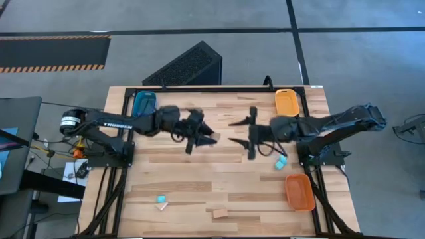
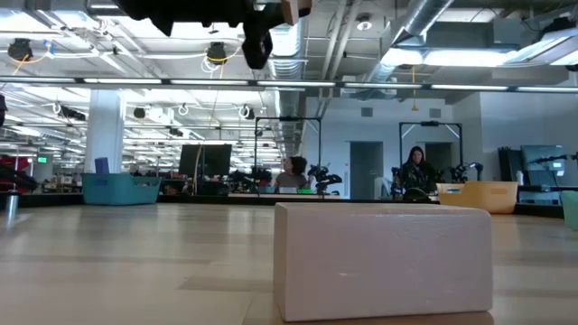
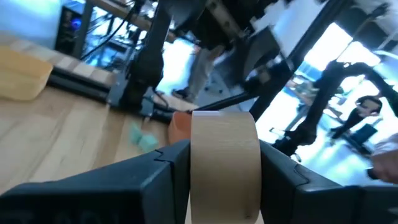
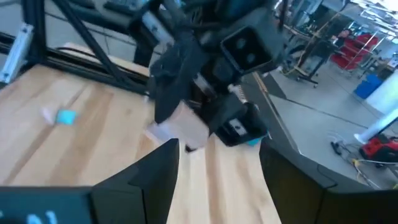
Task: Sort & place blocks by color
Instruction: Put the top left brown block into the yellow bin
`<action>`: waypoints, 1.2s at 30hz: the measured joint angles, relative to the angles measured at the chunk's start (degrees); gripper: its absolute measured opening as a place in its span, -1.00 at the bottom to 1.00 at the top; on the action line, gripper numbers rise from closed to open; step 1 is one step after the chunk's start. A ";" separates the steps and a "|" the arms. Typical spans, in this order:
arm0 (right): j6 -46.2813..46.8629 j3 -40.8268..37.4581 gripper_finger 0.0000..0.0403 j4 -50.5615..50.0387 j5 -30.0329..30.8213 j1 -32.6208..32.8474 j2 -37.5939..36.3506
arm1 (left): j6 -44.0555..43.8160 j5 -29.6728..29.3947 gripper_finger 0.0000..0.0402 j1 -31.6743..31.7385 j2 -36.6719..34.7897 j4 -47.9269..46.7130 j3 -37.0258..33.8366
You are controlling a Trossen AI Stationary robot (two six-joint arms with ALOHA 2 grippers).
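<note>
Tan smooth wooden block (image 3: 222, 165) sits clamped in left claw (image 1: 204, 139).

A pale wooden plank bench (image 1: 179, 176) carried a blue tray (image 1: 143, 101) at one far corner, a yellow-orange tray (image 1: 287, 101) at the other and an orange tray (image 1: 299, 191) on the right. Two cyan blocks (image 1: 160, 198) (image 1: 281, 161) and two tan blocks (image 1: 220, 213) (image 1: 163, 206) lay on it.

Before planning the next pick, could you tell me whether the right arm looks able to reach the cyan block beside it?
Probably yes: the right gripper is open and empty, and the cyan block lies on bare table just by that arm, with nothing on it.
</note>
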 joint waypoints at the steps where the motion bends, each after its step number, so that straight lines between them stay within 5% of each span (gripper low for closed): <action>1: -0.03 0.32 0.24 0.81 -1.95 -1.52 0.70 | -0.01 2.28 -0.43 1.72 0.00 0.00 0.49; 15: -12.11 14.48 0.24 0.82 -13.12 -16.63 15.31 | -0.23 25.66 -0.42 20.77 0.00 -0.18 2.96; 23: -18.43 22.52 0.20 -2.57 -15.89 -17.66 22.38 | -0.71 29.47 -0.42 23.48 0.00 -0.04 2.96; 28: -20.80 24.84 -0.04 -5.56 -16.18 -18.36 23.29 | -1.33 29.13 -0.42 23.75 -0.09 -0.04 2.96; 36: -22.75 24.87 -0.68 -8.23 -21.61 -21.39 22.44 | -3.28 24.99 -0.41 23.69 0.00 -0.36 3.00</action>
